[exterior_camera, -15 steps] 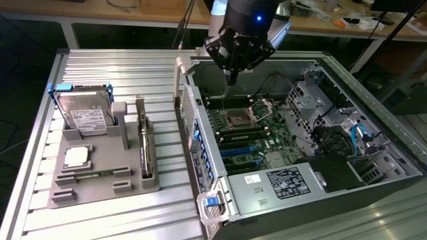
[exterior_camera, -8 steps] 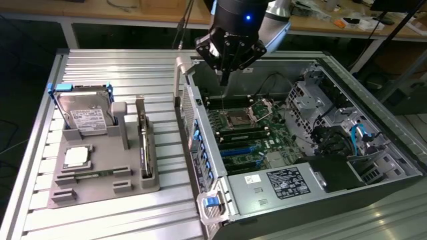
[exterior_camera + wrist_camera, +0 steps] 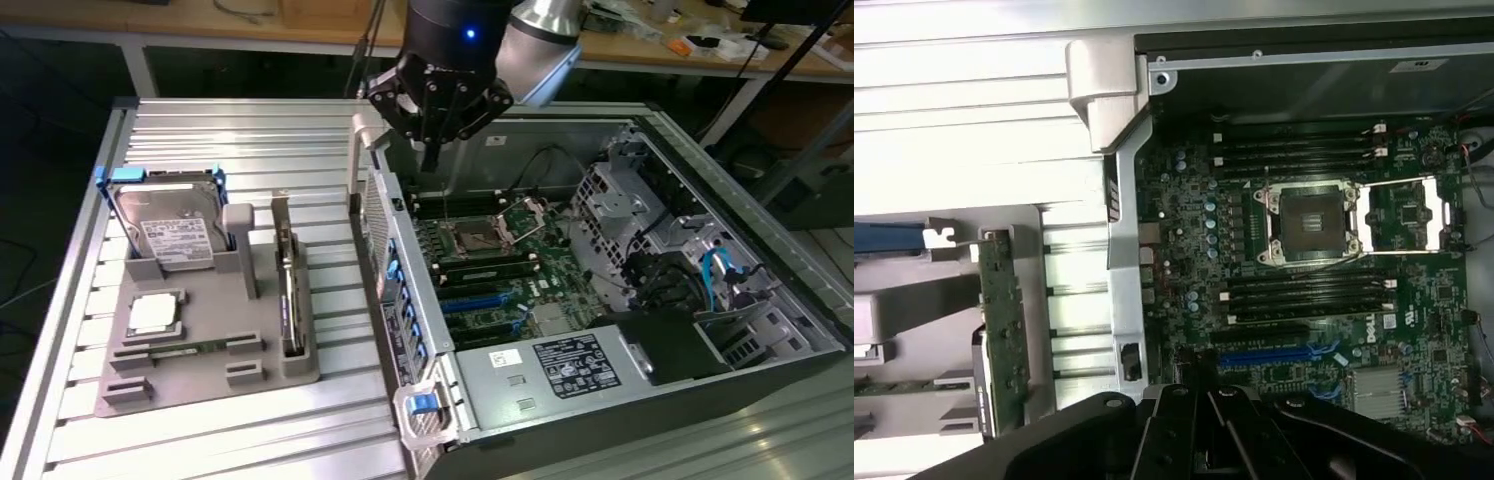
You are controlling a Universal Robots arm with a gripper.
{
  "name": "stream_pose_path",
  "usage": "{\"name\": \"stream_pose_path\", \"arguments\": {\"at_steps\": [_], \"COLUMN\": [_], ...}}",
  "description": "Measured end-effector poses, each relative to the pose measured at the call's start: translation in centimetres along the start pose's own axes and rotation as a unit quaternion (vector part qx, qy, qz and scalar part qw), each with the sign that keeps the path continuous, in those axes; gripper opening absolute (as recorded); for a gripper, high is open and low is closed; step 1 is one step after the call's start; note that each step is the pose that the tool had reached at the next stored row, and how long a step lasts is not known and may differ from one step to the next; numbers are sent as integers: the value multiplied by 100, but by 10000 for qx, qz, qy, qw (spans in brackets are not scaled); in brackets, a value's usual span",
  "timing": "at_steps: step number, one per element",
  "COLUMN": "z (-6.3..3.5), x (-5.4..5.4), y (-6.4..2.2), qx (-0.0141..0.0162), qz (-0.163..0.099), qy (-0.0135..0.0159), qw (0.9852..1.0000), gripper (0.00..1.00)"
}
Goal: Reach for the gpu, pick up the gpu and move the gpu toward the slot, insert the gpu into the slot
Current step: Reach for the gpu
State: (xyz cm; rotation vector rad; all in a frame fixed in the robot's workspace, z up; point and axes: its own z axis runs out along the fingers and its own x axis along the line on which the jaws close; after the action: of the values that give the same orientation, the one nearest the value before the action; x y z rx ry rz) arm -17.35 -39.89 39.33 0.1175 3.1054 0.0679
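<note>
**A:** Where is the gpu [image 3: 287,300] sitting?

**B:** It stands on its long edge in the grey holder [image 3: 200,375] on the table [image 3: 240,130], left of centre in the exterior view. The hard drive [image 3: 174,235] and the processor chip [image 3: 154,312] are just beside it. In the wrist view it shows as a narrow green strip [image 3: 1004,320]. Nothing touches it.

**A:** And the gripper [image 3: 430,165]?

**B:** It is in the upper middle of the exterior view, over the far end of the open computer case [image 3: 641,400] and well apart from the card. Its jaws are together and hold nothing.

**A:** The slot?

**B:** It's the long blue connector [image 3: 467,300] on the green motherboard [image 3: 514,265], low in the centre of the case, with no card in it.

**A:** How would you expect the card to handle?

**B:** I'd judge it light and stiff but fragile, a thin board with small parts on its faces. The free upper edge is the place to grip. I'd pinch the two flat faces near mid-length so it hangs level. The faces look smooth, so a loose pinch could let it tilt or slide.
</note>
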Motion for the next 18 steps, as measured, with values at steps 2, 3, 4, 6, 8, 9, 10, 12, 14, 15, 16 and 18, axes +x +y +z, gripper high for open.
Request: {"name": "stream_pose_path", "arguments": {"at_steps": [2,3,4,6,8,9,10,12,14,15,16,18], "z": [-1,-2,-2,-3,-2,-3,1,1,0,0,-3,-4], "x": [48,49,49,65,98,122,130,148,185,212,265,312], "y": [-3,-3,-3,-5,-7,-9,-9,-6,-7,-9,-12,-14], "qx": [0,0,0,1,1,1,2,4,3,3,3,3], "qz": [2,3,2,3,4,3,4,5,4,4,4,5], "qy": [1,1,1,2,7,12,29,43,43,43,43,43], "qw": [10000,10000,10000,10000,10000,10000,10000,10000,10000,10000,10000,10000], "gripper": [11,11,11,11,11,11,11,11,11,11,11,11]}}
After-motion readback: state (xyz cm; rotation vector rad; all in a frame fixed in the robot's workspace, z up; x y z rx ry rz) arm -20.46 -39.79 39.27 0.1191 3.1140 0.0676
